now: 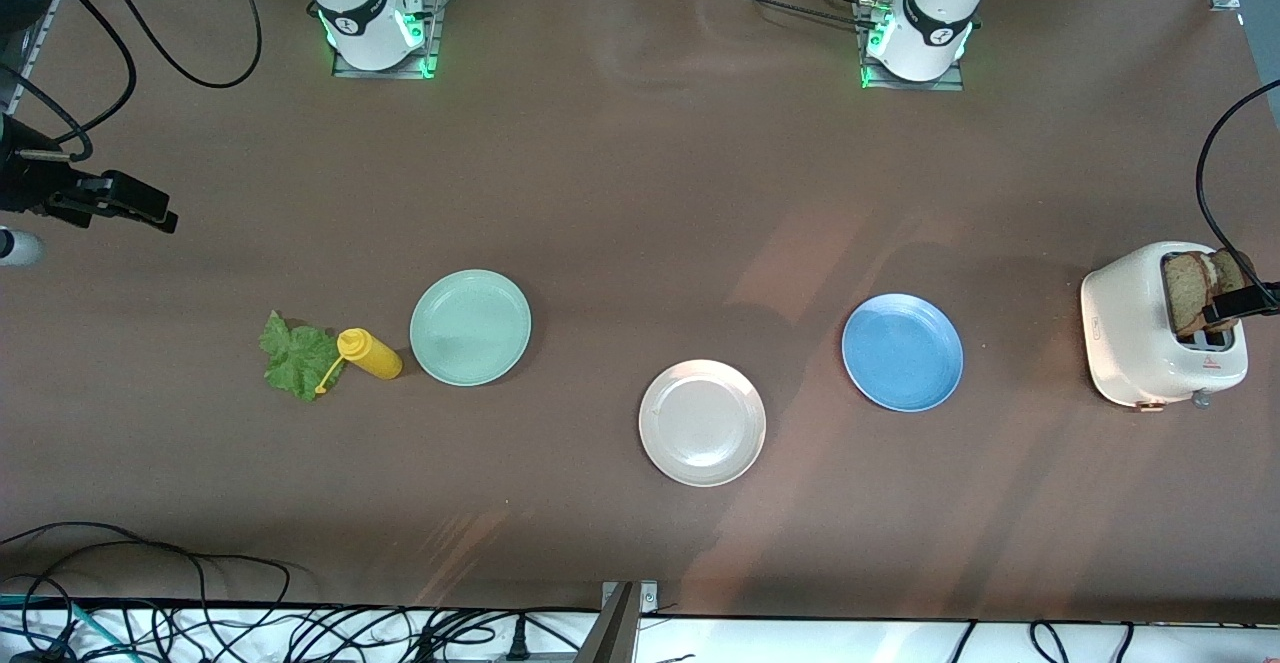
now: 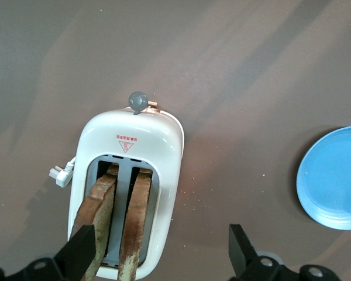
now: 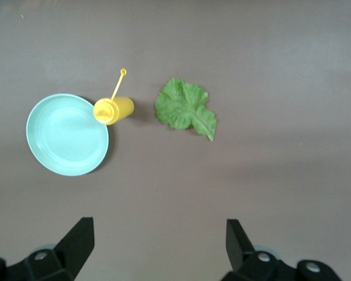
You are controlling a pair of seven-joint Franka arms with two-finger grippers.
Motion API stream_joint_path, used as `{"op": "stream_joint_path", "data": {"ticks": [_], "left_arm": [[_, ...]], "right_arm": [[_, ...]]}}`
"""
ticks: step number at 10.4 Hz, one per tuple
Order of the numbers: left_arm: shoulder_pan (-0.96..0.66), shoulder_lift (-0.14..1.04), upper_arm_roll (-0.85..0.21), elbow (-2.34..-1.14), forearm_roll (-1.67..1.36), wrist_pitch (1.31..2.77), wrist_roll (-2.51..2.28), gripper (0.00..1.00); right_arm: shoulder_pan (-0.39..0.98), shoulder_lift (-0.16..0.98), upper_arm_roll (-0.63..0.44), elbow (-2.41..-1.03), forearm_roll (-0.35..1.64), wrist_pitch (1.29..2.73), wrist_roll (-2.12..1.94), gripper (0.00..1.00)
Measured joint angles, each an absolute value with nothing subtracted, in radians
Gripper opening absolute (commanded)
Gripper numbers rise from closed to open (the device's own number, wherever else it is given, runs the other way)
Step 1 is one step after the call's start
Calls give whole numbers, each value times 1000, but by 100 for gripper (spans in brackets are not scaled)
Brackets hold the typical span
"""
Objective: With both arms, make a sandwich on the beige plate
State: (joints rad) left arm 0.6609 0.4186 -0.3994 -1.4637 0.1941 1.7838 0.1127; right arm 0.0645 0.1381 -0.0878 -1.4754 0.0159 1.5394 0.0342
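Two brown toast slices (image 1: 1193,293) stand upright in the slots of a white toaster (image 1: 1140,333) at the left arm's end of the table. My left gripper (image 1: 1240,301) hovers over them, open and holding nothing. In the left wrist view the slices (image 2: 99,213) sit by one fingertip, and the other fingertip (image 2: 238,243) is over bare table beside the toaster (image 2: 134,137). The lettuce leaf (image 1: 298,355) (image 3: 184,108) lies flat toward the right arm's end. My right gripper (image 1: 145,208) (image 3: 158,231) hangs open and empty above the table there. The beige plate (image 1: 702,423) is bare.
A yellow squeeze bottle (image 1: 372,354) (image 3: 113,109) lies between the lettuce and a mint-green plate (image 1: 470,327) (image 3: 67,134). A blue plate (image 1: 902,351) (image 2: 336,178) sits between the beige plate and the toaster. Cables run along the table edge nearest the front camera.
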Motion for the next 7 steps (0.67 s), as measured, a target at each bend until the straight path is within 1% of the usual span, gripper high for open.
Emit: {"op": "stream_joint_path", "data": {"ticks": [7], "left_arm": [[654,419,-399,-1464,194,1784,100,100]], "right_arm": [[61,138,-89,-1475,16,1533,34,100]]}}
